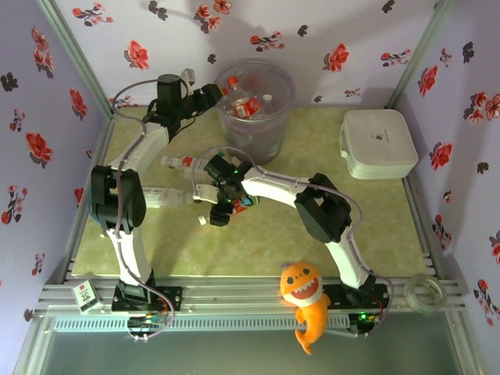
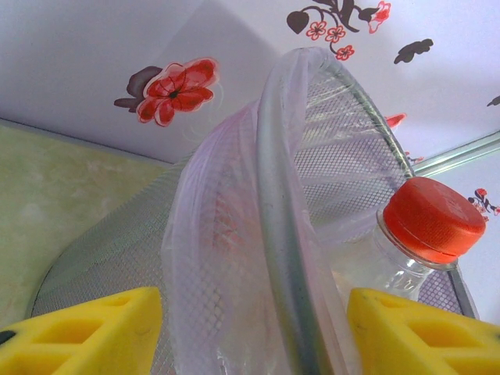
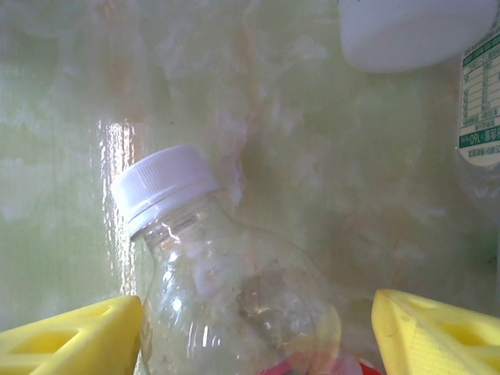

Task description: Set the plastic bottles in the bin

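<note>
Bottles [image 1: 246,105] sit heaped inside the bin [image 1: 269,70] at the far side of the table [image 1: 312,250], and more lie on their sides near the middle, so the job looks partway done. The left gripper [image 1: 208,97] hangs at the bin's edge, which fits a drop. In its wrist view the rim [image 2: 273,234] runs between the yellow fingers [image 2: 101,328], and a red-capped bottle [image 2: 426,223] pokes up over the bin's inside, close against the right finger. The jaws stand about half apart. Where finger meets bottle is cut off by the lower edge, so I cannot tell whether it is gripped or loose. The right gripper [image 1: 219,205] is low over the table, straddling a white-capped bottle [image 3: 234,289] that lies flat, likely lined up for a pick. Its jaws are apart, with a clear gap on the right side, and hold nothing. From above, that bottle is mostly hidden under the wrist. A white rounded shape [image 3: 414,31] at the top of the right wrist view and a label [image 3: 480,101] at its right are cropped; each may be another bottle, but I cannot say.
</note>
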`<state>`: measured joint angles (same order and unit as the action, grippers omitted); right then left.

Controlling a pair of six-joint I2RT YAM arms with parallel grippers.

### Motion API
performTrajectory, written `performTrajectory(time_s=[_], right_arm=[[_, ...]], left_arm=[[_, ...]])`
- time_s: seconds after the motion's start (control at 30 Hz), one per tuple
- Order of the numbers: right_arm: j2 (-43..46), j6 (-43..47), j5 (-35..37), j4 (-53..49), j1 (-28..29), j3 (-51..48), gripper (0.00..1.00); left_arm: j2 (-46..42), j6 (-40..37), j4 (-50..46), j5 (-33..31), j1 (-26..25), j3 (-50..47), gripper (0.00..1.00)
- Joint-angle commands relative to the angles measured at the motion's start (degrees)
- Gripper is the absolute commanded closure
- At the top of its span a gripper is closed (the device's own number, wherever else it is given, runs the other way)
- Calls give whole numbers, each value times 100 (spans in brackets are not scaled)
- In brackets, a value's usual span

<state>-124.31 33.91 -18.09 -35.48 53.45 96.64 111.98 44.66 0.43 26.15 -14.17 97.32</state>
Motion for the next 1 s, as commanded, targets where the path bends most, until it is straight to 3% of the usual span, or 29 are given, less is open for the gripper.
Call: performTrajectory(time_s=[0.0,0.2,0.6,0.73,0.97], right_arm=[[-300,-87,-10,-221,56,253,23],[-484,91,237,-389,87,220,25],[-428,-6,310,-258,119,163,40],[-293,-66,280,-153,114,58,49],[279,-38,193,-208,83,-170,56]], left_arm=[[-118,-53,-111,4,64,-140,35],[-117,-61,-131,4,73,-152,35],[-100,-36,-128,22,73,-128,35],[-99,-35,-131,26,78,-118,35],[-87,-56,-165,22,89,-118,35]])
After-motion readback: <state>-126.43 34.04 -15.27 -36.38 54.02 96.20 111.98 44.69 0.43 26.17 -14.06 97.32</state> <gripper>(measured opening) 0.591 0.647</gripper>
